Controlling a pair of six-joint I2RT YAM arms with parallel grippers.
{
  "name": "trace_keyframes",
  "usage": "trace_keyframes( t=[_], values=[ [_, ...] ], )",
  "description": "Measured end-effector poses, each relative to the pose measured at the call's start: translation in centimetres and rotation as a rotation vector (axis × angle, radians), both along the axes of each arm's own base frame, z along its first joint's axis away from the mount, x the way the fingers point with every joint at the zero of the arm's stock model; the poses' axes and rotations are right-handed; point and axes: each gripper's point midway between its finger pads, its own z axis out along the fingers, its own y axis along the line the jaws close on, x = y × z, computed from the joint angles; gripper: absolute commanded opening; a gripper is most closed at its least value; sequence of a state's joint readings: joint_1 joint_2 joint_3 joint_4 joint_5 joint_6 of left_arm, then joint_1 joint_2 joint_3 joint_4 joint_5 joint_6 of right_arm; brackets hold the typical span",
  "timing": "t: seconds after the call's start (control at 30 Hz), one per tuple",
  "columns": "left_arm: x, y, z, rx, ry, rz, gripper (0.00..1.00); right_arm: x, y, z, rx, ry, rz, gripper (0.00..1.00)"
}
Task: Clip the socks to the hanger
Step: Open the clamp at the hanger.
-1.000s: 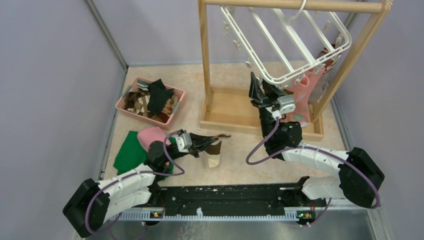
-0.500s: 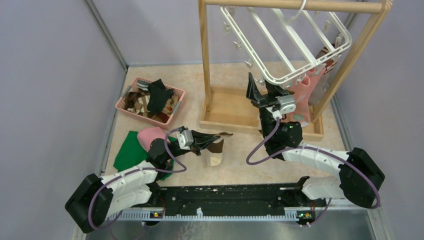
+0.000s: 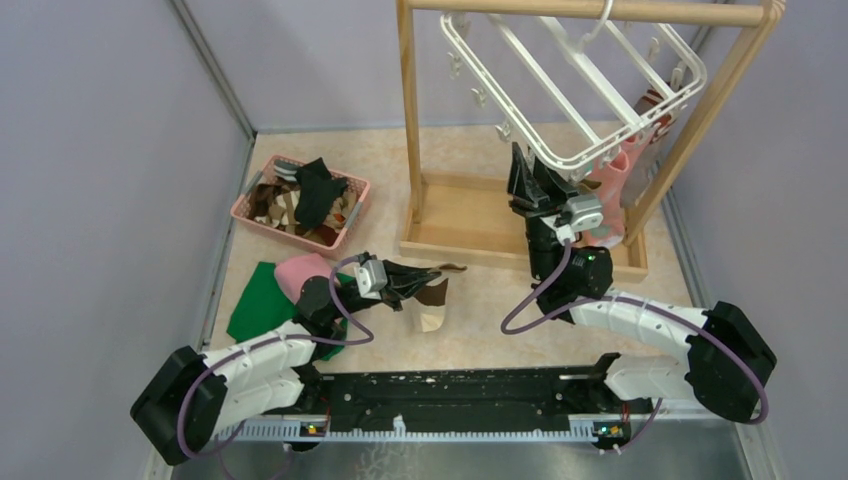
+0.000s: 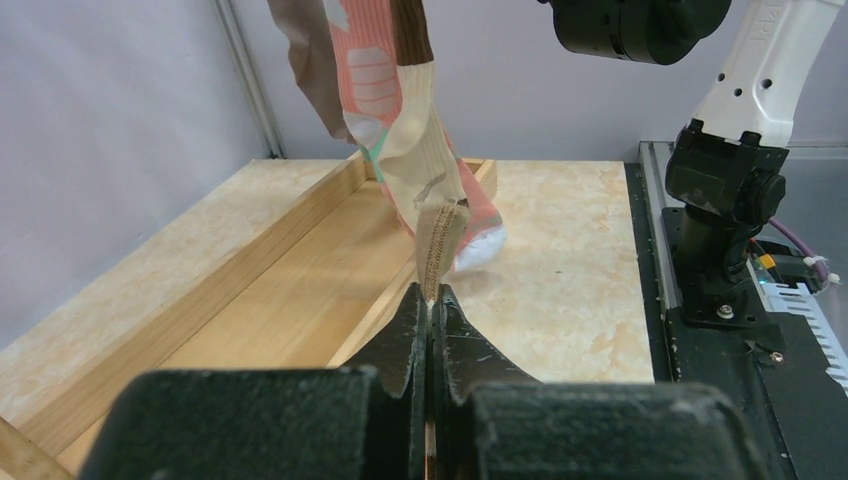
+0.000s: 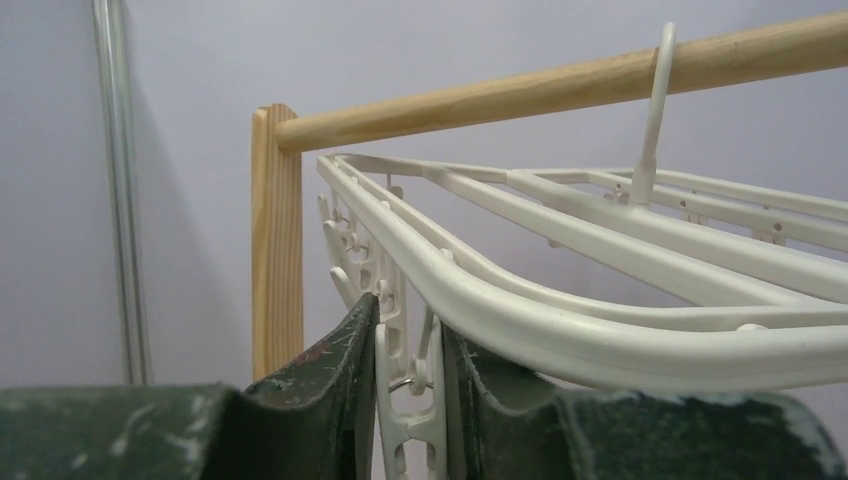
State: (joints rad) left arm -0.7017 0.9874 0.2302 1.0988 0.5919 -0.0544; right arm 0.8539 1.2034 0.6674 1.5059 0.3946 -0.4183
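My left gripper (image 3: 415, 284) is shut on a brown and cream sock (image 3: 432, 302) held well above the floor near the centre. In the left wrist view the sock's ribbed tan edge (image 4: 440, 235) sticks out from between the closed fingertips of that gripper (image 4: 432, 293). The white hanger (image 3: 590, 85) hangs tilted from the wooden stand's top bar. My right gripper (image 3: 536, 178) reaches up under its near rim. In the right wrist view the right gripper (image 5: 410, 335) has a finger pressed on each side of a dangling white clip (image 5: 412, 405) below the hanger's rim (image 5: 560, 325). A pink sock (image 3: 610, 185) hangs from the hanger's right end.
The wooden frame stand (image 3: 410, 120) with its tray base (image 3: 460, 215) stands at the back right. A pink basket (image 3: 348, 215) with several socks sits at the back left. A green cloth (image 3: 260, 300) and a pink cloth (image 3: 305, 270) lie beside my left arm. The pink sock (image 4: 372, 85) hangs over the tray.
My right gripper opened wider, moved a little right and closed on the clip; the hanger swung slightly. My left gripper lifted the sock a touch, then stayed still.
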Motion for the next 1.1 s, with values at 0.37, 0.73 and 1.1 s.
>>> trace_keyframes(
  t=[0.37,0.73,1.1],
  values=[
    [0.1,-0.2,0.1,-0.002,0.004,-0.006,0.0,0.0,-0.1,0.1,0.004,-0.001,0.001,0.0],
    [3.0,-2.8,3.6,-0.059,-0.017,-0.017,0.0,0.3,-0.7,-0.1,0.185,0.077,0.103,0.0],
    [4.6,-4.0,5.3,-0.14,0.018,-0.04,0.0,1.2,-1.4,4.2,0.603,0.312,0.365,0.0]
  ],
)
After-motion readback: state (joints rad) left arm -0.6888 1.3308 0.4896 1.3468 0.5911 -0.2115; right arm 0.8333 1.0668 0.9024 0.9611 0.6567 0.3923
